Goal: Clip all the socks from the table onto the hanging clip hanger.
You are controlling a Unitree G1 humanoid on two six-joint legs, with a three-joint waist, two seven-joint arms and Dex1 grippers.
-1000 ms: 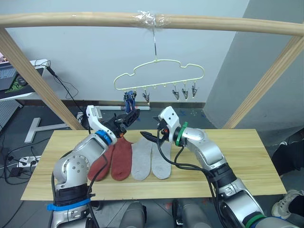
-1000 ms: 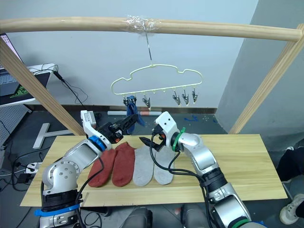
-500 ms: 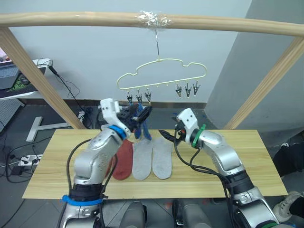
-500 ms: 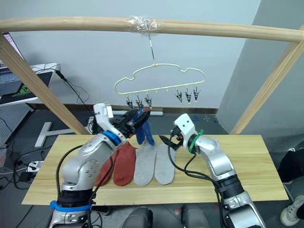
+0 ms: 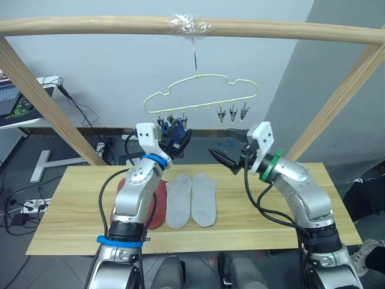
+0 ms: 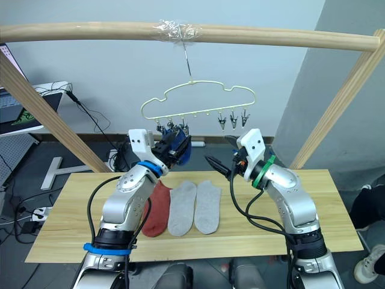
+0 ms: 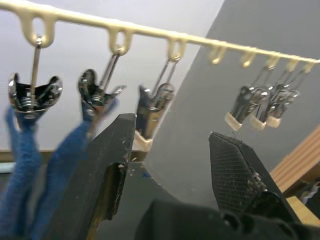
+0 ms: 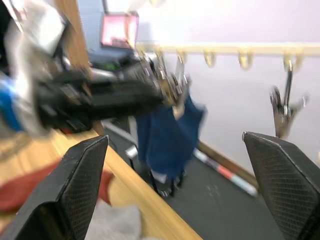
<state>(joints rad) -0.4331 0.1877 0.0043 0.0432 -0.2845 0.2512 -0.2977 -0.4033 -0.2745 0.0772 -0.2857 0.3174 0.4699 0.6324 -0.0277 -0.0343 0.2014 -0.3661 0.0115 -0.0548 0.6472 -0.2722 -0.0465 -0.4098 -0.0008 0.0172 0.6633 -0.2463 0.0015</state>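
At frame center, under the hanger (image 5: 201, 95), I have the left gripper (image 5: 180, 136) raised and spread open beside two clipped blue socks (image 6: 178, 147). The right gripper (image 5: 224, 158) hovers open, empty. On the table (image 5: 337, 198): two grey socks (image 5: 191, 200), two red socks (image 6: 157, 207) visible.

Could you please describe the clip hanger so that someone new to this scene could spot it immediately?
Find the wooden pole spanning the top of the scene. From a taped spot at its middle hangs the clip hanger, a thin pale yellow-green wire outline above the table. Unlike anything nearby, it carries a row of small metal clips, with blue socks on its left ones.
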